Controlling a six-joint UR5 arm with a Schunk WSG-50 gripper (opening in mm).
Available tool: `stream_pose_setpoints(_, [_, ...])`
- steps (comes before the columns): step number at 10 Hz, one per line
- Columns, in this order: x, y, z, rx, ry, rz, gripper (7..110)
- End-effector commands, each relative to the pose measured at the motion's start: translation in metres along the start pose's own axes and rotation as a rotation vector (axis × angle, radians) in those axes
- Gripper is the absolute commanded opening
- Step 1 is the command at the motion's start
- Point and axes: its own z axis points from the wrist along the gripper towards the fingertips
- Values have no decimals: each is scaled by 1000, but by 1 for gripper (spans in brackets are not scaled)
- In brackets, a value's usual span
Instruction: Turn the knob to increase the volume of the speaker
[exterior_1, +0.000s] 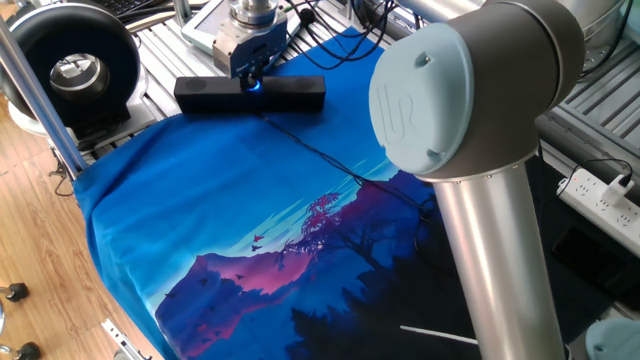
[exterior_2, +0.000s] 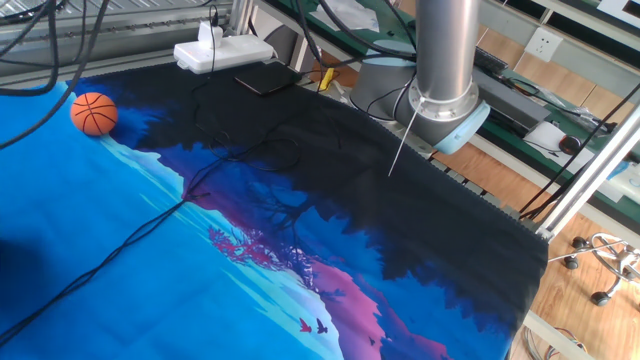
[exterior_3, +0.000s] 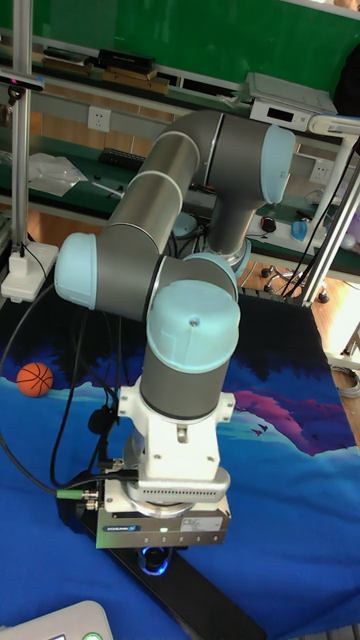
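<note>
In one fixed view the speaker (exterior_1: 249, 95) lies at the far end of the blue cloth (exterior_1: 230, 210), its thin cable (exterior_1: 330, 165) running toward the near right. The gripper (exterior_1: 252, 77) stands directly over the middle of it, where the knob (exterior_1: 253, 87) glows blue; whether the fingers are spread or pinching the knob I cannot tell, they are too small and dark here. The other fixed view shows only cloth, the orange ball (exterior_2: 93, 113) far left and the arm base; the speaker is out of the picture. In the tall fixed view the wrist hides the fingers, w/ blue glow just under it. Judgement: the knob is small, stiff, prob. smooth, so pinch its rim on two opposite sides and turn gently; the speaker is light and may slide on cloth.
</note>
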Motion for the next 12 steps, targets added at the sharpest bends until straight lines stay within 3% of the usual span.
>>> stream_pose_setpoints(1, [10, 13, -4, -38, 30, -63, 22])
stream_pose_setpoints(2, [12, 16, -6, -44, 46, -88, 22])
stream_pose_setpoints(3, [13, 20, -8, -60, 54, -118, 44])
stream_pose_setpoints(4, [13, 22, -9, -72, 55, -142, 44])
stream_pose_setpoints(5, [10, 13, -10, -52, 52, -183, 66])
stream_pose_setpoints(6, [6, 4, -13, -28, 46, -202, 66])
stream_pose_setpoints(9, [4, -6, -28, -16, 56, -244, 66])
stream_pose_setpoints(11, [8, 1, -24, -45, 65, -355, 66])
stream_pose_setpoints(12, [7, 10, -19, -69, 54, -388, 44])
